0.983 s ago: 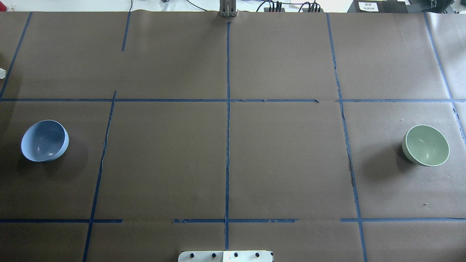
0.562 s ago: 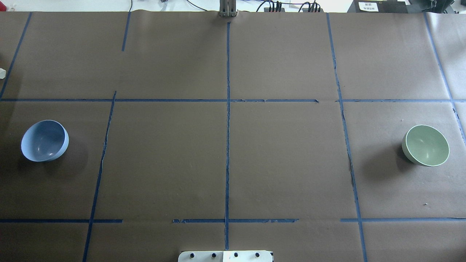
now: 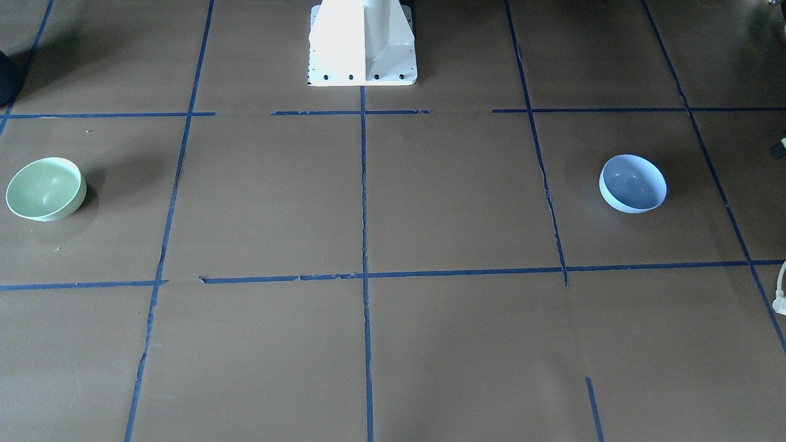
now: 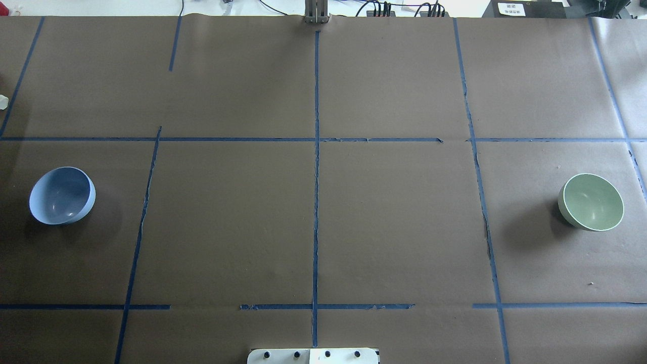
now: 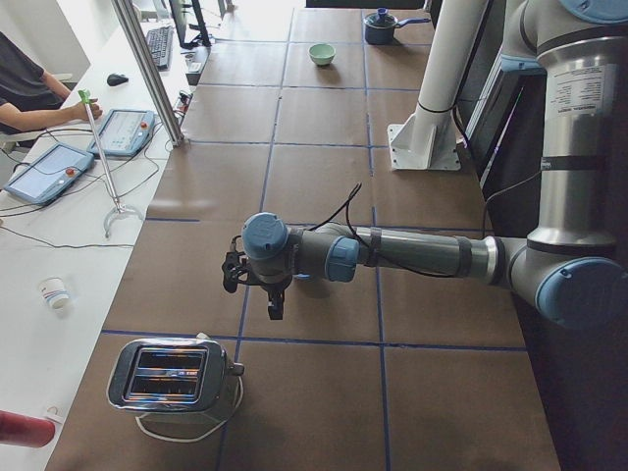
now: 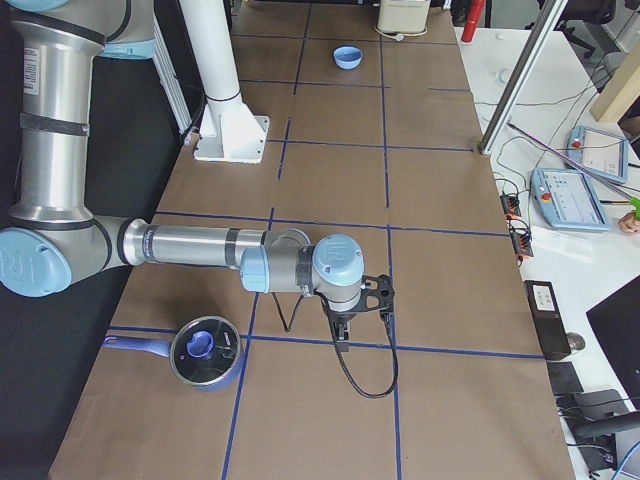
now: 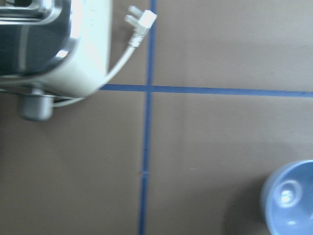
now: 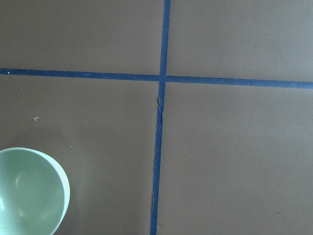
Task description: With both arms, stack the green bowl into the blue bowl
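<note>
In the front-facing view the green bowl [image 3: 44, 188] sits upright at the far left edge of the table [image 3: 393, 344] and the blue bowl [image 3: 633, 183] upright well over to the right, with the white pedestal base [image 3: 362, 43] between them at the top; no arm shows here. The overhead view gives the same layout mirrored: blue bowl on the robot's left side, green bowl on its right, both empty, well apart, each resting alone on the brown paper with blue tape lines between them. From the left end of the table, the left arm reaches out low over the surface, its left hand [image 5: 274, 302] pointing down near a chrome toaster [image 5: 172, 378]; whether that hand is spread or pressed together I cannot tell, and the blue bowl is hidden in this view. From the right end, the right arm lies out the same way, its right hand [image 6: 340, 328] hanging just beside a lidded saucepan [image 6: 205, 352]; its state too cannot be told. The left wrist camera looks down on the toaster, its loose plug [image 7: 142, 22] and part of the blue bowl in the lower right corner. The right wrist camera catches the green bowl in its lower left corner. By my reading, nothing of the stacking is done: neither bowl is gripped or lifted, so the grasp, the carry and the nesting all remain.
</note>
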{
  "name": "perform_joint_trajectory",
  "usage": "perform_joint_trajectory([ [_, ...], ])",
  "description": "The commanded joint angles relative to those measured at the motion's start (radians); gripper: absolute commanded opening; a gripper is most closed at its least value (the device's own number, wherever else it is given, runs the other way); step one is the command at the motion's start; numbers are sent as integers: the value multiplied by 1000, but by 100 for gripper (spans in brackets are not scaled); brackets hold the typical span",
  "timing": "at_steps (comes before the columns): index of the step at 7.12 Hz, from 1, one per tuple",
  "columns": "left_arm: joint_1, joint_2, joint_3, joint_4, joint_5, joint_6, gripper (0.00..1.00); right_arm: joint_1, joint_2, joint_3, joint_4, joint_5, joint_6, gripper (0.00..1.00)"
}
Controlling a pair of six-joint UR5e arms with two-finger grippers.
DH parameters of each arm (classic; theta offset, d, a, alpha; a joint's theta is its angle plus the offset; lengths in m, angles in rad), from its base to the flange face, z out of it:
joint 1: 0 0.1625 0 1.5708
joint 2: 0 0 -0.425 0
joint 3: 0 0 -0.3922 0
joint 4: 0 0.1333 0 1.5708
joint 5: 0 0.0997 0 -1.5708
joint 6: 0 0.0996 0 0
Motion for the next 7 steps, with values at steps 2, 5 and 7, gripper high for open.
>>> perform_joint_trajectory([
  [2,236,43,16,-360,117,-450,100,0,2,52,-1,-2,3,100],
  [5,411,38,86,-544,253,-631,100,0,2,50,0,-2,1,100],
  [7,463,15,134,-559,255,-628,100,0,4,47,0,-3,1,100],
])
